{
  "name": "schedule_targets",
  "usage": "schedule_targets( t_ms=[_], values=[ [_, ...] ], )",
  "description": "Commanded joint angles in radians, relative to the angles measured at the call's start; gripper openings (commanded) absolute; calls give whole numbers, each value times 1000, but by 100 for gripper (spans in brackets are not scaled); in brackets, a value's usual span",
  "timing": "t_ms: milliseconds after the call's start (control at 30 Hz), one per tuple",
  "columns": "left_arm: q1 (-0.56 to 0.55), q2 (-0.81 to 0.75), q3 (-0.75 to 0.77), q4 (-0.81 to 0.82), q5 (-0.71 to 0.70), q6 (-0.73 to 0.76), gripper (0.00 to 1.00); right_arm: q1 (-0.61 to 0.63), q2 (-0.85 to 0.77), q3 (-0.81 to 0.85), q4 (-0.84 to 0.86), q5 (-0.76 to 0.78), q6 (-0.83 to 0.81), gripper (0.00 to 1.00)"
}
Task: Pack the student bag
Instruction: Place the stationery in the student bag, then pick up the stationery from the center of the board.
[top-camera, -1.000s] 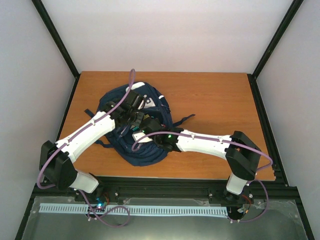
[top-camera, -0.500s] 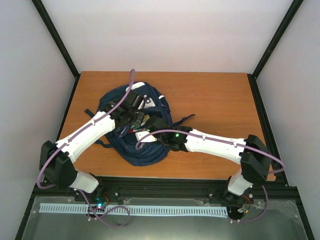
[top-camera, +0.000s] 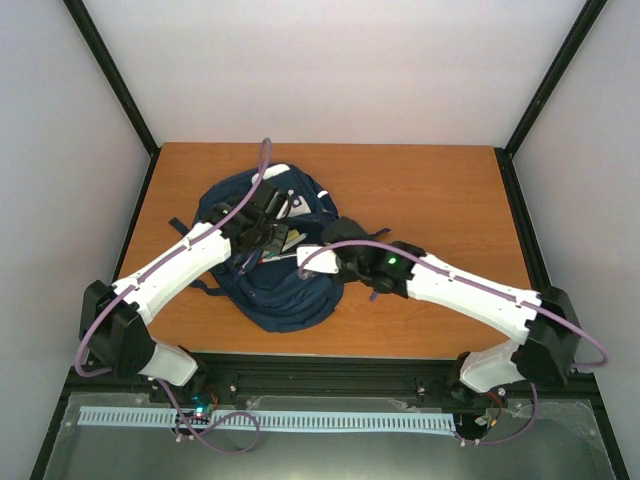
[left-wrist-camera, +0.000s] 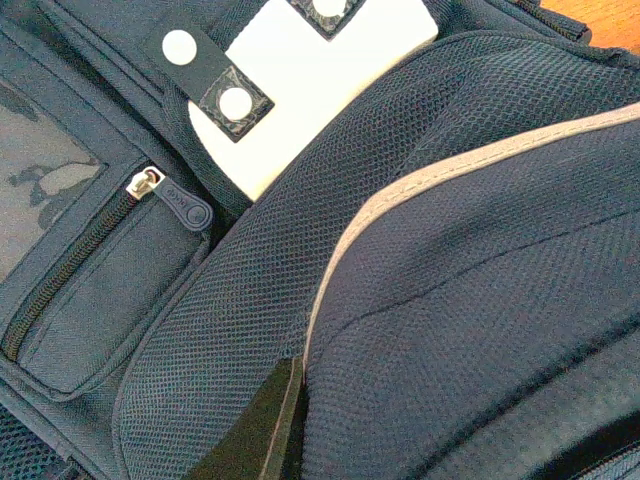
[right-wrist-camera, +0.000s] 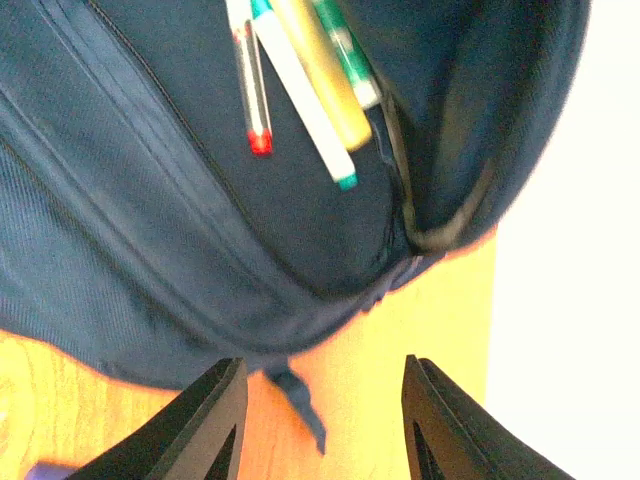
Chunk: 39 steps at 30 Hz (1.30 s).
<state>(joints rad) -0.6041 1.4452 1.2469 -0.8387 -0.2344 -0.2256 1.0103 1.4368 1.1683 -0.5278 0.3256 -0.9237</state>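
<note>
student bag (top-camera: 275, 295): lies left of centre on the table (top-camera: 450, 210)
right wrist view alone: pens (right-wrist-camera: 300, 100) in the bag's opening; right gripper (right-wrist-camera: 322, 365) spread, empty
left wrist view alone: white patch (left-wrist-camera: 300, 80), zipper pull (left-wrist-camera: 145, 185)
left gripper (top-camera: 268, 236): pressed together over the bag
room: orange wooden top, pale walls (top-camera: 340, 70)

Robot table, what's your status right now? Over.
Left tool shut on navy-blue fabric backpack at its opening. Right tool open, empty, over the backpack's edge. Coloured pens lie inside. No obstruction seen.

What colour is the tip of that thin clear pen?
The clear pen ends in red, clearest in the right wrist view.
</note>
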Motion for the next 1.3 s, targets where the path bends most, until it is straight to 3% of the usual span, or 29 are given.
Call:
schedule_targets(
  t_ms=[0,167,400,533,733,933,1067,1267],
  values=[
    [1,5,51,8,2,-14,10,-75,-93,-63,-92,-95,96,44],
    [1,5,52,8,8,-14,10,-218,-131,-121,-159,-223,153,47],
    [1,10,52,5,9,-14,10,-398,-20,-135,-211,-348,306,48],
    [1,10,52,6,10,-14,10,-414,34,-192,-165,-355,382,51],
    [1,11,52,5,15,-14,11,-426,104,-223,-148,-374,349,51],
    [1,11,52,5,16,-12,11,-453,177,-173,-223,-480,314,52],
    [1,11,52,5,18,-12,11,-493,230,-131,-267,-529,297,60],
    [1,12,52,5,20,-12,12,-568,287,-93,-298,-566,252,61]
  ],
)
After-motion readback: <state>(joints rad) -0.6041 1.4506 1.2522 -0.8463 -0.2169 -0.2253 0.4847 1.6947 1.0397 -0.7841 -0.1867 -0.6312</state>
